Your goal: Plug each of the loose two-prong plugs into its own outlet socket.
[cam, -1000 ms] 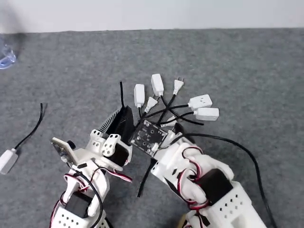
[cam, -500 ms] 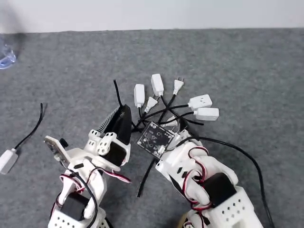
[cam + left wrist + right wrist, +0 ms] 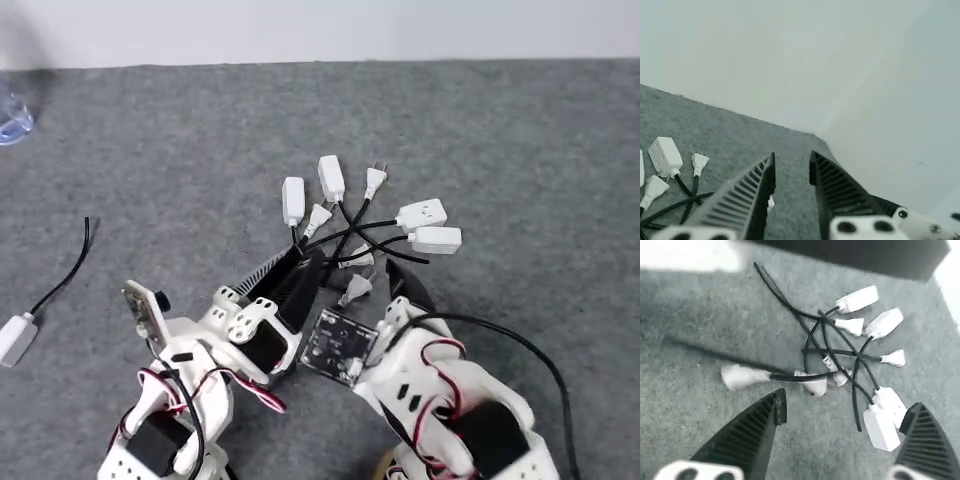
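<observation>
Centrally, the left pincer [image 3: 305, 262] holds its ribbed black fingers [image 3: 752, 195] a narrow gap apart, with nothing between them. Its tips lie at the near edge of a tangle of black cords [image 3: 350, 235]. The right pincer [image 3: 846, 407] is spread wide, likewise empty, and hangs above the same tangle. Two small plugs [image 3: 812, 386] lie on the counter [image 3: 520, 130] just ahead of its tips.

Beyond both pincers the cords fan outward, away from the arms. White outlet sockets [image 3: 331, 178] sit at the outer ends. Two lie side by side toward the left arm's side, and two lie close together toward the right arm's side.

A two-prong plug [image 3: 375, 180] lies between these pairs, prongs pointing away from the arms and touching no socket. Another loose plug [image 3: 318, 217] lies just beside the sockets on the left arm's side.

Well apart, past the left arm, a separate cord [image 3: 62, 280] ends in a white block [image 3: 15, 338]. A clear object [image 3: 12, 115] sits at the counter's far corner.
</observation>
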Controlling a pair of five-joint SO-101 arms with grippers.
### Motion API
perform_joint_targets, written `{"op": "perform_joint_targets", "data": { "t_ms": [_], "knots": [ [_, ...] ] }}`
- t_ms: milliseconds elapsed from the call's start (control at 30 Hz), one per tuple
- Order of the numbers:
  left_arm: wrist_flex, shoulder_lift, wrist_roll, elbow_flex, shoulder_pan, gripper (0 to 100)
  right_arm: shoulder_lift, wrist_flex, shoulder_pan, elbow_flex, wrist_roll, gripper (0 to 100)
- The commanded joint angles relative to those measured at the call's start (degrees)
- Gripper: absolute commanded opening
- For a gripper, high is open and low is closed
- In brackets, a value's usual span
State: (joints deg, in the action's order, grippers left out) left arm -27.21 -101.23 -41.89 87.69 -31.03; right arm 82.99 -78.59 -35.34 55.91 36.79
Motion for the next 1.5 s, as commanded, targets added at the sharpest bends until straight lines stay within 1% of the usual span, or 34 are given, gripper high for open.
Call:
{"op": "perform_joint_targets", "data": {
  "t_ms": [0, 67, 200, 267, 333, 433, 533, 633, 700, 767, 800, 867, 967, 1033, 1100, 1200, 1300, 1467],
  "knots": [
    [-0.1, -0.6, 1.5, -2.8, -0.4, 12, 0.0, 0.9, 0.5, 0.9, -0.1, 36.1],
    [-0.1, -0.6, 1.5, -2.4, -0.4, 11, 0.0, 3.3, 0.9, 1.9, -2.7, 36.1],
    [-0.4, -0.6, 1.5, -1.3, 2.4, 11, 0.0, 7.5, 5.7, 4.0, -5.2, 36.1],
    [-0.4, -0.6, 1.6, 0.4, 5.6, 11, 0.0, 10.7, 9.4, 6.0, -6.2, 36.1],
    [-0.4, -0.6, 3.2, 1.7, 10.8, 11, 0.0, 15.5, 13.8, 8.9, -9.6, 36.1],
    [-1.8, -0.6, 8.2, 2.0, 20.6, 11, 0.0, 21.8, 18.0, 13.3, -14.7, 36.1],
    [-9.2, -0.6, 12.7, 2.0, 28.9, 12, 0.0, 22.8, 19.5, 14.4, -19.1, 36.1],
    [-17.1, -0.6, 18.0, 2.0, 35.1, 12, 0.0, 22.7, 19.4, 14.3, -21.6, 36.1],
    [-19.4, -0.6, 23.8, 2.0, 39.1, 12, -0.6, 22.6, 19.4, 13.2, -23.6, 36.1],
    [-19.6, -0.6, 30.9, 2.2, 43.3, 12, -3.6, 20.8, 19.4, 9.7, -24.8, 36.1],
    [-19.7, -0.6, 33.1, 2.3, 44.9, 12, -6.0, 18.9, 19.3, 6.9, -25.1, 36.1],
    [-19.9, -0.6, 33.9, 3.9, 46.9, 12, -13.1, 14.0, 19.3, -0.6, -25.3, 36.1],
    [-19.7, -0.6, 34.6, 6.7, 47.6, 12, -26.6, 4.7, 19.3, -14.7, -25.3, 36.1],
    [-19.8, -0.6, 37.2, 6.5, 47.9, 12, -36.1, -2.0, 19.2, -24.4, -25.9, 36.1],
    [-19.9, -0.6, 40.0, 6.6, 48.0, 12, -45.3, -8.4, 19.2, -33.1, -29.6, 36.1],
    [-19.9, -0.6, 40.9, 6.7, 48.0, 12, -58.0, -14.9, 18.5, -42.7, -35.8, 36.1],
    [-19.7, -0.6, 41.1, 6.7, 48.0, 12, -69.7, -17.3, 17.5, -47.5, -38.3, 36.1],
    [-19.6, -0.6, 41.1, 6.7, 48.0, 12, -86.0, -14.1, 15.1, -51.1, -37.7, 36.1]
  ]
}}
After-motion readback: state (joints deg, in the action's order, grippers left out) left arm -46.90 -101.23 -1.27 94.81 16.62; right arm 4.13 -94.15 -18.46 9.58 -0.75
